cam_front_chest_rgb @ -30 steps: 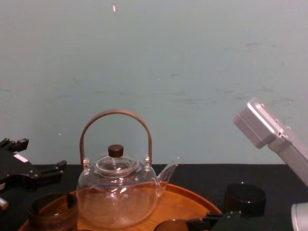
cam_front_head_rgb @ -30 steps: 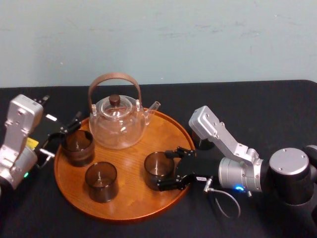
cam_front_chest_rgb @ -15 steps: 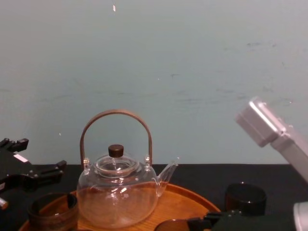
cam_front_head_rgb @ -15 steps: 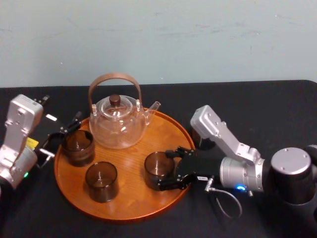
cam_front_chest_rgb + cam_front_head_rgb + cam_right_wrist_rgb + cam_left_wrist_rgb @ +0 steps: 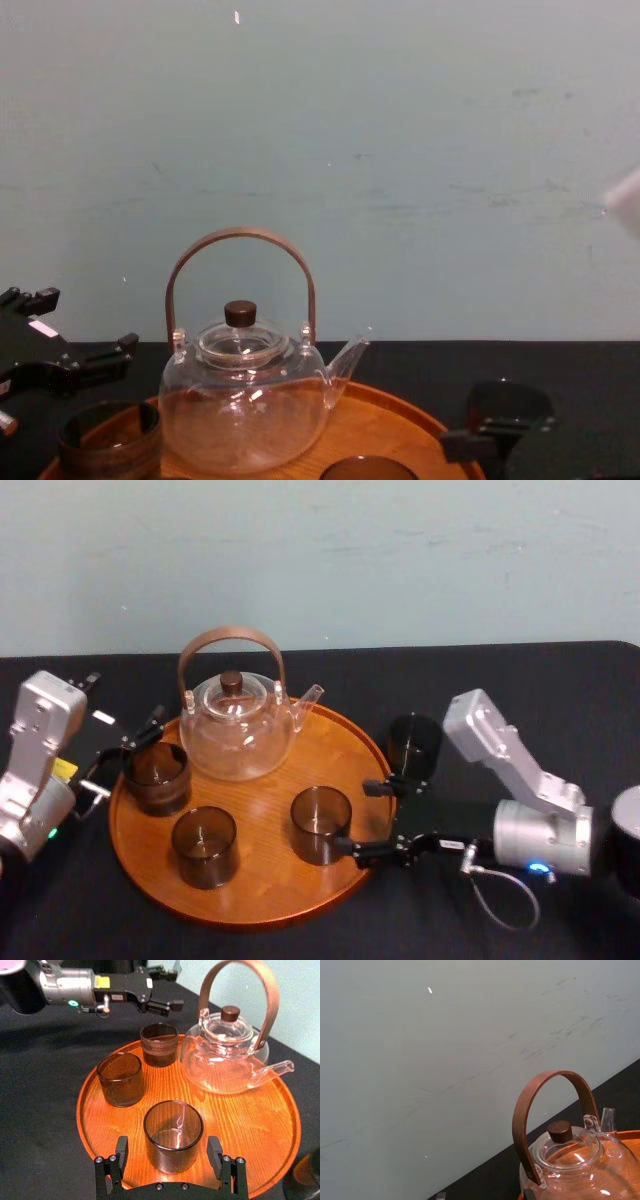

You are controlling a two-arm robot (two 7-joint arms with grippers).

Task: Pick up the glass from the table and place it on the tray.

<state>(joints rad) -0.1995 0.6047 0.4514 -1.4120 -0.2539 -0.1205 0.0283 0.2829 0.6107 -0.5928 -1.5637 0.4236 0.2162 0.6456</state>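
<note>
Chest view: the bottom edge cuts off the tray [image 5: 395, 415] and a glass [image 5: 362, 467] on it; my right arm [image 5: 626, 198] is a pale blur.

The smoky brown glass [image 5: 320, 825] stands upright and empty on the tray [image 5: 250, 905], right at the mouth of the right gripper [image 5: 358, 818]. The gripper's spread fingers flank the glass without clamping it. The tray is a large round disc of orange-brown wood with a low raised rim, lying flat on the matte black table [image 5: 560, 680]. Its right rim passes beneath the gripper's fingers.
</note>
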